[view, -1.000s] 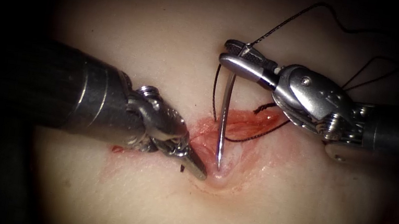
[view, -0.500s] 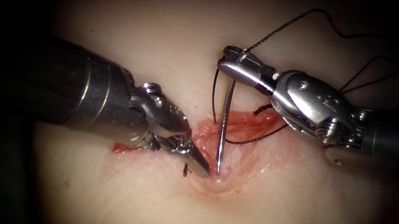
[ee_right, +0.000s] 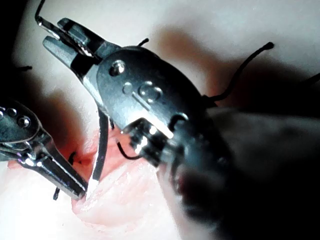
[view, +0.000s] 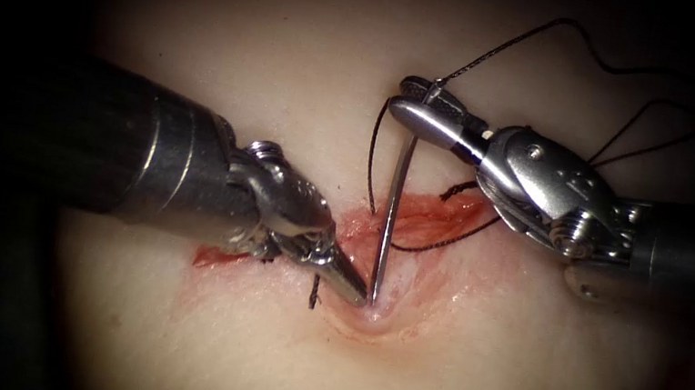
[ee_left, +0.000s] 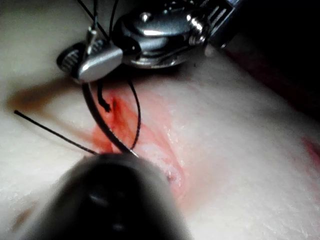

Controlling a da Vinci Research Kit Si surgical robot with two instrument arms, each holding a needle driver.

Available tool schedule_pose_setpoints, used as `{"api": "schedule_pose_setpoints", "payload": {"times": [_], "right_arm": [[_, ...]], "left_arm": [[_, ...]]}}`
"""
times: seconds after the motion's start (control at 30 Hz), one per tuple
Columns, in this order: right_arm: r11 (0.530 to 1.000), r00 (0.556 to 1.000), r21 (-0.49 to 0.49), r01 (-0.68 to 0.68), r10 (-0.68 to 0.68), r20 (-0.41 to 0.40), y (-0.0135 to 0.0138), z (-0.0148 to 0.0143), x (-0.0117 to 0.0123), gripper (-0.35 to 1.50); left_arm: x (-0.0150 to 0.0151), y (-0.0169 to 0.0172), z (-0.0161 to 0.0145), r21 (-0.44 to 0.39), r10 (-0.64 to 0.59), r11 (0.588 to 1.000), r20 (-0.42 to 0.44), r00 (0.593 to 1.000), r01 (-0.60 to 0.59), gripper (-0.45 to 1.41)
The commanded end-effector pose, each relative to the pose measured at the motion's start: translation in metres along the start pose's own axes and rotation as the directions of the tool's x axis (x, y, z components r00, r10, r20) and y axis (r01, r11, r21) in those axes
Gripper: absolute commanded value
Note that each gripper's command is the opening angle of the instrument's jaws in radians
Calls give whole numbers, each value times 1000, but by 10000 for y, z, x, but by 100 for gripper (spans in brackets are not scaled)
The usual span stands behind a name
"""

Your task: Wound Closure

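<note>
Right end effector (view: 420, 109) clamping needle (view: 390, 220) tail, tip at cut (view: 415, 233), left end effector (view: 344, 282) seemingly closed

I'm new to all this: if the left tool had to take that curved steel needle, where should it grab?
Probably the bare mid-shaft of the curved steel needle, approached from the cut's left. The right tool grips its thread end, and its tip meets the tissue beside the left tool.

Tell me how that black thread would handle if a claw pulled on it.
Probably floppy: the thread trails in loose loops and curves from the needle, which the right claw holds near its thread end. Likely very light, since it arcs above the tissue unsupported. It may catch rather than slide freely, as it looks braided.
</note>
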Motion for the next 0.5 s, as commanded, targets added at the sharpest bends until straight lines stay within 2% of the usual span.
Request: {"api": "schedule_pose_setpoints", "payload": {"times": [0.03,0.5], "right_arm": [[1000,1000,2,-4,4,0,0,8,-4,-35],[1000,1000,4,-7,7,19,-4,5,-10,-35]], "left_arm": [[1,-3,6,0,0,1000,0,1000,0,-45],[0,-3,5,-1,1,1000,1,1000,-1,-45]]}}
